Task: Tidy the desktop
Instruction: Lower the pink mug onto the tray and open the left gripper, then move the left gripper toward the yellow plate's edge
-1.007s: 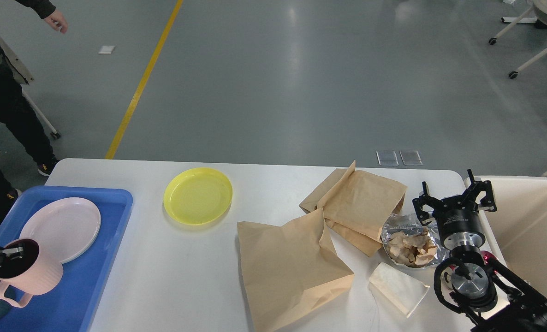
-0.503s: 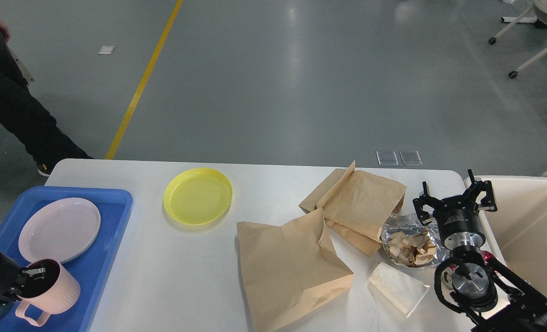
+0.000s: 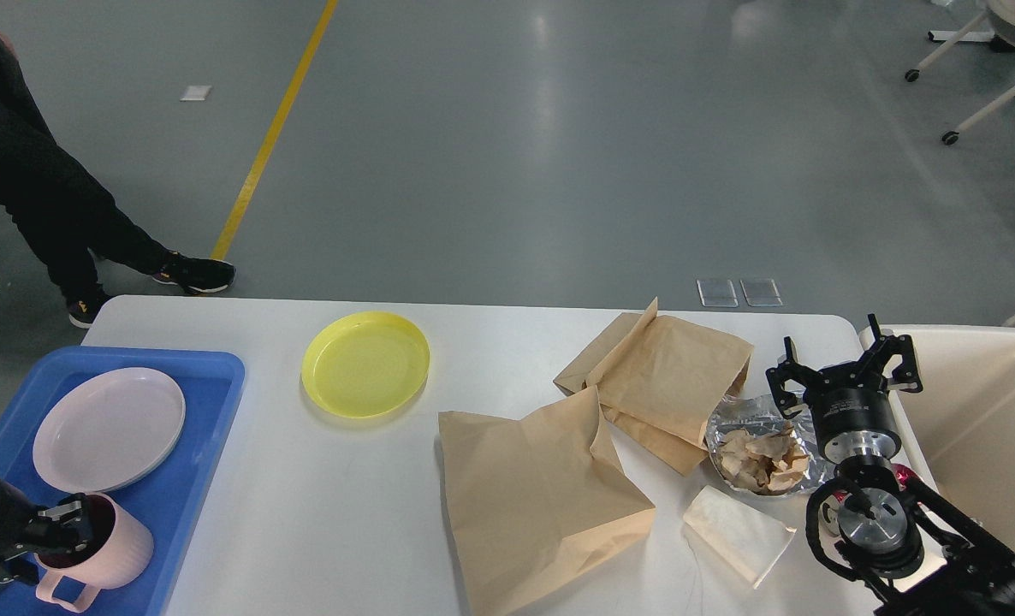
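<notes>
Pink mug (image 3: 105, 547) sits in the blue tray (image 3: 186, 488) at the desktop's (image 3: 345, 496) left end, my left gripper (image 3: 67, 526) pinching its rim beside the pink plate (image 3: 109, 428). My right gripper (image 3: 841, 368) hangs spread wide over the foil dish (image 3: 760, 445), near two paper bags (image 3: 542, 488).

Tray (image 3: 208, 376) sitting at the desktop's (image 3: 345, 513) left, plate (image 3: 108, 428) and mug (image 3: 105, 552) lying in it, paper bags (image 3: 533, 496) lying right of centre, bin (image 3: 987, 428) standing beyond the right edge.

Left hand (image 3: 67, 526) and pink mug (image 3: 101, 547) lower onto blue tray (image 3: 182, 479), bystander's legs (image 3: 62, 214) stepped further in
</notes>
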`<act>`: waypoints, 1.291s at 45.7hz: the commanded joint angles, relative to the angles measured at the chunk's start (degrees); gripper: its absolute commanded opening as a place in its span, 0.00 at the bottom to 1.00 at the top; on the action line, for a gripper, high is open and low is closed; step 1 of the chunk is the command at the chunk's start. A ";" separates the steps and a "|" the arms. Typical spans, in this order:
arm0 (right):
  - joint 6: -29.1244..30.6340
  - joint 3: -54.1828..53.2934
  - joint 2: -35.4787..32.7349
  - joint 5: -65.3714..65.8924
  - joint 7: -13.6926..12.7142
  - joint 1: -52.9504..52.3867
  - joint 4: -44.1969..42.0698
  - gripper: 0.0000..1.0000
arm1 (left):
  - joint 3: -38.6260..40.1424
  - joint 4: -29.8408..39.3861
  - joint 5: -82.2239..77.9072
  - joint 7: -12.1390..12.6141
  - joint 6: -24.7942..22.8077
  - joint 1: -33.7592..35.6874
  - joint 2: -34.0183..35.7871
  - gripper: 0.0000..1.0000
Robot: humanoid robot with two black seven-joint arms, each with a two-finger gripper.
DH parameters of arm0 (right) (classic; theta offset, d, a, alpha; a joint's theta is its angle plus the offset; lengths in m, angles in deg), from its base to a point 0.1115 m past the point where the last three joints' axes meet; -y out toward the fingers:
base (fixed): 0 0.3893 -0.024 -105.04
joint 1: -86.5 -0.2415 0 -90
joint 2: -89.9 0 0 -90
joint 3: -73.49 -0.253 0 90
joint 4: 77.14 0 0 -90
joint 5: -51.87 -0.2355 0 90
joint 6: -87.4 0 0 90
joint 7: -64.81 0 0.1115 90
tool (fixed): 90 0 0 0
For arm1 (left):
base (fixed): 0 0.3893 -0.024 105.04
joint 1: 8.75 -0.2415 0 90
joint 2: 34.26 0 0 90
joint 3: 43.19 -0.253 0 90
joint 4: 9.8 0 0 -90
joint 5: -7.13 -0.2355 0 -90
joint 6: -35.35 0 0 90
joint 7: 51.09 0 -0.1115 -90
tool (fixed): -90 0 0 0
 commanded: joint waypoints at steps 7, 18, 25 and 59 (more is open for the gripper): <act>0.07 0.00 0.00 0.00 0.00 0.00 -0.04 1.00 | -15.13 3.71 0.26 -0.04 -1.78 16.12 0.85 0.96; -0.01 0.00 0.00 0.00 0.00 0.00 -0.04 1.00 | -26.30 15.13 5.27 -0.04 -3.71 37.38 -2.75 0.96; -0.01 0.00 0.00 0.00 0.00 0.00 -0.04 1.00 | -32.89 24.98 11.93 -0.21 -3.80 54.26 -9.51 0.96; -0.01 0.00 0.00 0.00 0.00 0.00 -0.04 1.00 | -31.76 34.13 40.51 -6.63 -22.52 78.45 -43.98 0.96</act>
